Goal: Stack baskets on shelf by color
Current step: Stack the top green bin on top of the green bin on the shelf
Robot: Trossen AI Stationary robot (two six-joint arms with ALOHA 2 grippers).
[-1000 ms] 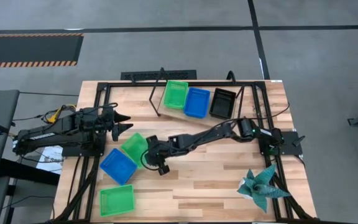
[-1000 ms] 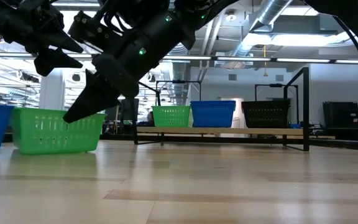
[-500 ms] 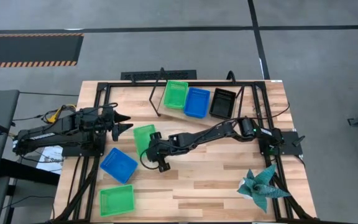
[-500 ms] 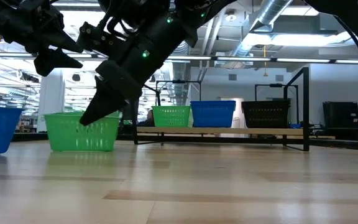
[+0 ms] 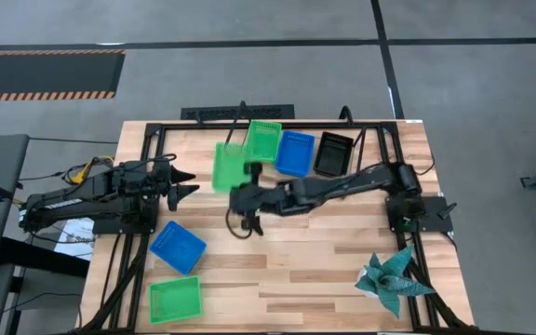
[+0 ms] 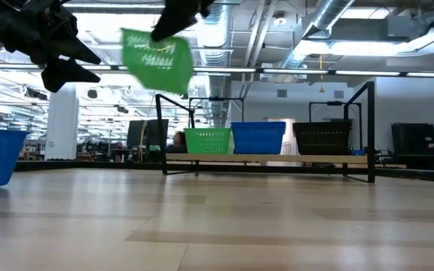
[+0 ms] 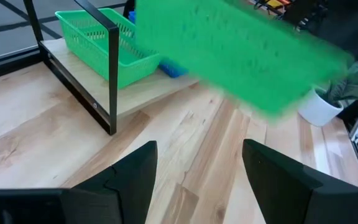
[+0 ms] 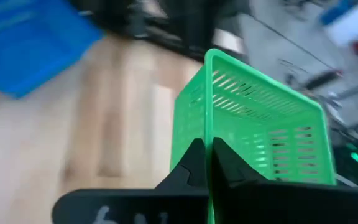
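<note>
Right hand [image 5: 241, 177] clenched on the rim of a green basket [image 5: 225, 166], carried clear of the counter just short of the shelf [image 6: 266, 158]; I'd level it, then lower squarely into the green one [image 5: 263, 140] beyond; left hand [image 5: 186, 181] idle, fingers apart.

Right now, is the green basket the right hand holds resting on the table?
No, the green basket hangs in the air in the right hand, well above the tabletop in the low view.

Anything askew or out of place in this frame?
Only the green basket in the right gripper: it hangs tilted in mid-air left of the shelf. A blue basket and another green one lie loose on the table.
</note>
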